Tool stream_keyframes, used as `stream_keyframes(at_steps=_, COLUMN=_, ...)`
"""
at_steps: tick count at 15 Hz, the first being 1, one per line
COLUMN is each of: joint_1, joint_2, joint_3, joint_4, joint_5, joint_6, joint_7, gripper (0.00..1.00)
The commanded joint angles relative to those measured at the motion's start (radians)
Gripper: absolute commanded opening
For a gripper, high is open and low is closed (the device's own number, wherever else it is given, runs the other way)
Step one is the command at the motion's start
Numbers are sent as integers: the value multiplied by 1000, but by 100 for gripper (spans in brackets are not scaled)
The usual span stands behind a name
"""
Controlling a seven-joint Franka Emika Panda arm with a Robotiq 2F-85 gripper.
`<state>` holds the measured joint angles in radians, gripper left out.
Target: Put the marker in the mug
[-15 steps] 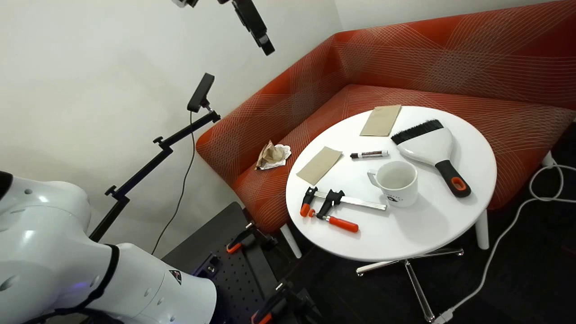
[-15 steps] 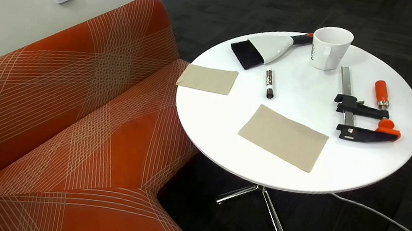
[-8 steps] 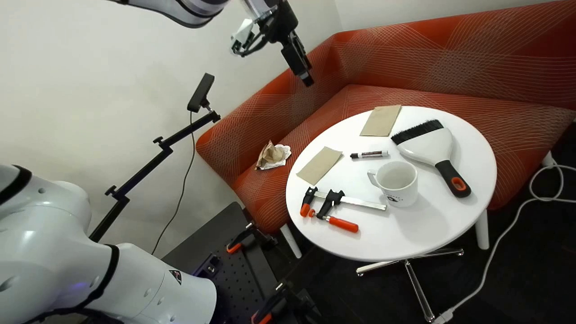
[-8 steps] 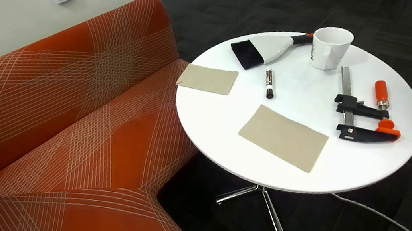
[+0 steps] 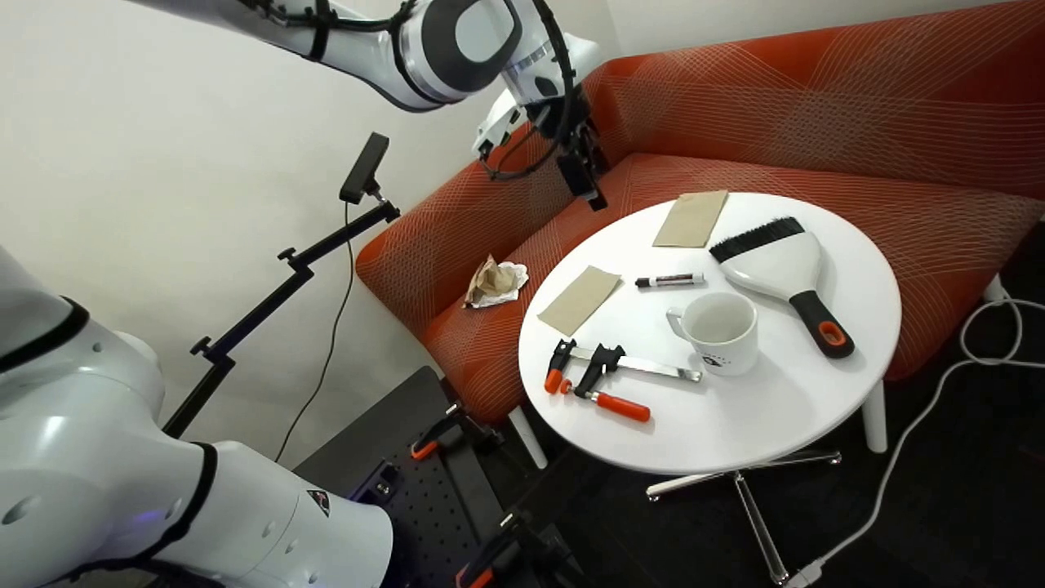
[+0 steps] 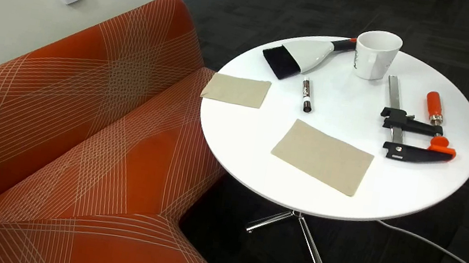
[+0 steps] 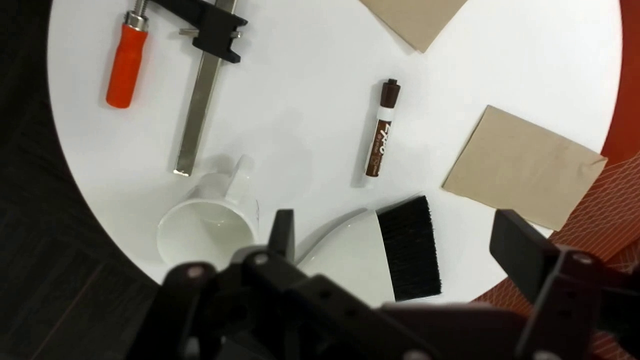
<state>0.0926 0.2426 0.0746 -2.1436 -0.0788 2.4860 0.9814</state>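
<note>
The marker [image 7: 382, 130] lies flat on the desk [image 5: 784, 433], near the mug [image 5: 720, 336] but apart from it, with its brown cap directed away from the brush [image 5: 780, 265]. The mug stands upright, and in an exterior view its handle is turned to the left. The bar of the clamp [image 6: 396, 120] ends just beside the mug, and two brown sheets [image 6: 322, 157] lie flat, not far from the marker. Higher than these things is the tool [image 7: 394, 232]; in the wrist view its two fingers [image 7: 520, 252] stand wide apart, and its dark parts hide some of the brush. In an exterior view, the arm [image 5: 457, 57] stretches from the upper left in a gentle slope downward, then bends more steeply at its end, so that the tool is tilted, its tips directed down and to the right. There the tips appear just outside the rim of the desk, with the couch [image 5: 702, 122] behind them.
</note>
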Motion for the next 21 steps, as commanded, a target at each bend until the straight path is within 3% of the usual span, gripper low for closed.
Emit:
stream_keyframes(at_steps=1, joint_1=28, joint_2=8, joint_3=-29, joint_4=1, joint_5=11, joint_6=3, joint_7=-6, gripper=100)
stream_keyframes(at_steps=9, joint_1=31, joint_2=47, joint_3=-36, joint_4=34, joint_5=22, joint_6=-14, joint_7=0, gripper=100)
stream_keyframes(at_steps=21, joint_1=29, joint_2=419, joint_3=-70, joint_4=276, joint_5=156, joint_6=33, joint_7=-22, gripper=100)
